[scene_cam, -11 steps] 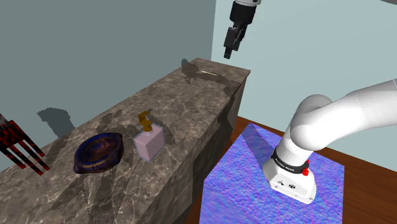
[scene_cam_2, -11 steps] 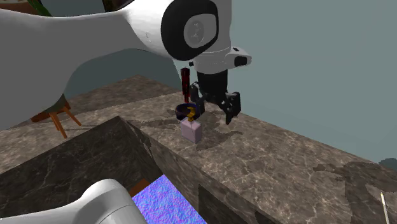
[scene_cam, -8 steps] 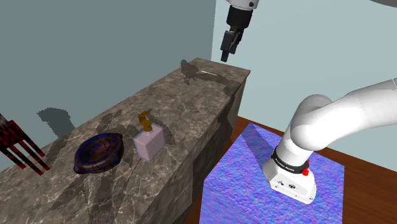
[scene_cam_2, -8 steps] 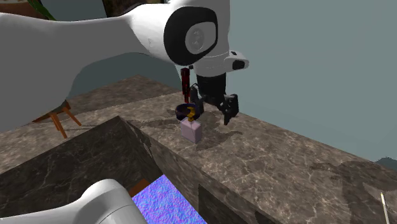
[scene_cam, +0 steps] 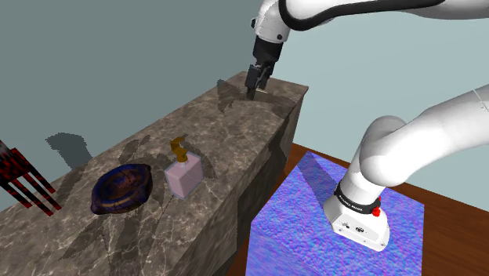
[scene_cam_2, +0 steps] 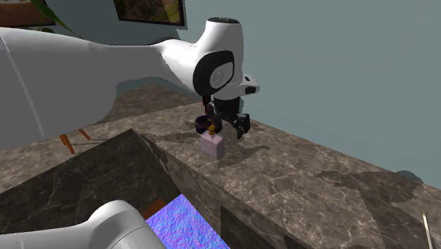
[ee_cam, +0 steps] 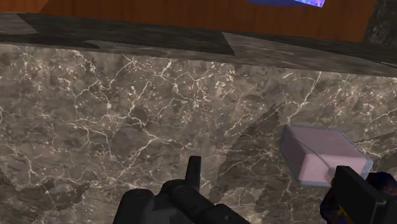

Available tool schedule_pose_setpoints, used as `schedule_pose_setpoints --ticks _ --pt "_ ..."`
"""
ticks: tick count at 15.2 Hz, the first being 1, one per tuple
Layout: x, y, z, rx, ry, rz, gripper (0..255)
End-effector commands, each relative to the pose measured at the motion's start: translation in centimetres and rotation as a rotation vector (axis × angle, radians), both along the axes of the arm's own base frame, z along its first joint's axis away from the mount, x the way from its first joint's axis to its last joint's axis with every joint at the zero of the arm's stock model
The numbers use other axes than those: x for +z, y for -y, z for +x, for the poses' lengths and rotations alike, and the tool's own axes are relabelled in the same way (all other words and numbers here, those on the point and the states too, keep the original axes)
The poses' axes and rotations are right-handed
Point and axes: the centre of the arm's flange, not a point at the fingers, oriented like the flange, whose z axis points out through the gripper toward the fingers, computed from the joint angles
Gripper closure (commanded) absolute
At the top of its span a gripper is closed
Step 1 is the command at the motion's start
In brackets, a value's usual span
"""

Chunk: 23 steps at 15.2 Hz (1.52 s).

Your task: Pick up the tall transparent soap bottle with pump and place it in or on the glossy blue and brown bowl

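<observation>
The soap bottle is a pale pink square block with a gold pump. It stands upright on the dark marble counter, right beside the glossy blue and brown bowl. My gripper hangs open and empty in the air above the counter's middle stretch, short of both. In the second exterior view the gripper appears just above the bottle and the bowl. In the wrist view the bottle lies near one black finger, with the bowl's rim beyond it.
A red and black object stands at the counter's end past the bowl. A thin pale stick lies at the opposite end. The counter drops off to a blue mat and wooden floor beside the stand.
The arm has swung down and toward the shoulder view's left, bringing the gripper lower and nearer the bottle, but still well above the counter. Fingers stay open; bottle and bowl are unmoved.
</observation>
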Motion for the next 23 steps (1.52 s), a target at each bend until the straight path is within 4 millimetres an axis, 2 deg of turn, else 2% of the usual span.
schedule_pose_setpoints --ticks 1,11,20,23 --pt "-1.4 -1.5 0.9 0.006 0.006 0.021 0" --pt "-8.7 -9.9 5.6 0.037 0.024 0.122 0" --pt "-14.4 -18.2 9.6 0.064 0.04 0.211 0" --pt "-15.9 -18.6 9.8 0.064 0.04 0.211 0"
